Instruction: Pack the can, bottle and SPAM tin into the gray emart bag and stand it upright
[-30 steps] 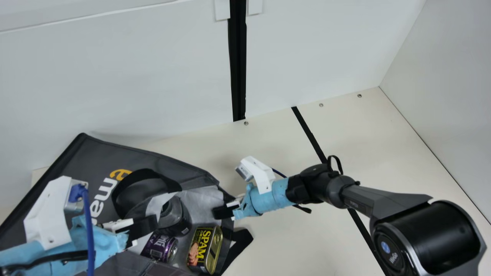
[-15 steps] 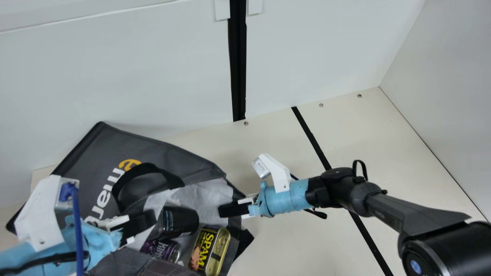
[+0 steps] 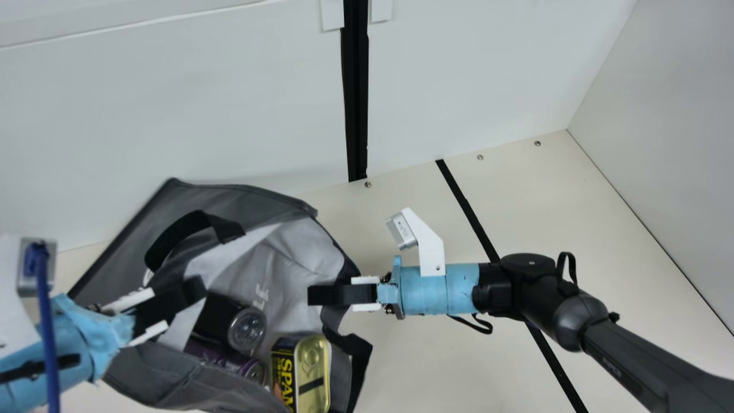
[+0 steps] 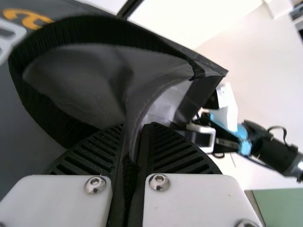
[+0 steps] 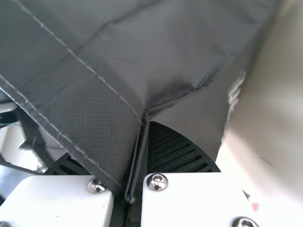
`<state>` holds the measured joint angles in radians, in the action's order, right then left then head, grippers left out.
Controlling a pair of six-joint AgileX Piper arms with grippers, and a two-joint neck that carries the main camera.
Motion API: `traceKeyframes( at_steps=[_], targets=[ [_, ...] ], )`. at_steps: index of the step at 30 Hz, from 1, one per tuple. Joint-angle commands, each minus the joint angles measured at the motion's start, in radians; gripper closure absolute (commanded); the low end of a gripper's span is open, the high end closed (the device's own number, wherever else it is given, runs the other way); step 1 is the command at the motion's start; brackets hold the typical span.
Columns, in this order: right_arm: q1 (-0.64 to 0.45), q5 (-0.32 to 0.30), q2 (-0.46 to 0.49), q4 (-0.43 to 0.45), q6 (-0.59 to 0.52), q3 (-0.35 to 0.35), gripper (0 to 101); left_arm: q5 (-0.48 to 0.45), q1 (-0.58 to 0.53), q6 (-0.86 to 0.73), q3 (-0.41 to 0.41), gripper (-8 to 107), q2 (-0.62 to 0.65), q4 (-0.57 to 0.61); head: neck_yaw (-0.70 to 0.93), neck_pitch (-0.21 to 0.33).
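1. The left gripper (image 3: 196, 291) is closed on the rim of the gray emart bag (image 3: 192, 376), at the left side of the mouth, near the handle (image 3: 178, 235).
2. The bag lies between the two grippers, its open mouth reaching from one to the other; it seems tilted, so I judge that the coming move is to raise both held edges evenly.
3. The bottle (image 3: 229, 324) lies inside on its side, its long axis running from the left gripper's side down to the right in the main view; the left gripper is the nearer one.
4. The can (image 3: 235, 364) lies inside just beside the bottle, almost along the same line.
5. The SPAM tin (image 3: 304, 376) is inside, to the right of the can, on the robot's side of the right gripper (image 3: 313, 295), which is the nearer one.
6. The right gripper pinches the bag's right edge; uneven lifting could make the contents roll.
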<state>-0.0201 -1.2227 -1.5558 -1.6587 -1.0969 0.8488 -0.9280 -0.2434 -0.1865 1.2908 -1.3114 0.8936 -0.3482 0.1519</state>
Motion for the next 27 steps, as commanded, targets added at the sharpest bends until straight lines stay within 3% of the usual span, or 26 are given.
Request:
traceKeyframes(
  at_steps=[1,6,16,27],
  targets=[
    [0.005,0.003,0.041,-0.048,0.050,0.007,101,-0.010,0.009,0.009,0.026,107,0.004,-0.005,-0.001,0.023],
    [0.001,0.003,0.119,-0.086,0.139,0.038,101,-0.041,0.033,0.037,0.092,107,0.011,-0.014,-0.001,0.023],
    [-0.043,0.003,0.264,-0.086,0.366,0.162,101,-0.120,0.075,0.082,0.233,107,0.020,-0.024,-0.001,0.023],
    [-0.100,0.003,0.388,-0.086,0.475,0.221,101,-0.264,0.112,0.149,0.399,107,0.029,-0.044,-0.001,0.023]
  ],
)
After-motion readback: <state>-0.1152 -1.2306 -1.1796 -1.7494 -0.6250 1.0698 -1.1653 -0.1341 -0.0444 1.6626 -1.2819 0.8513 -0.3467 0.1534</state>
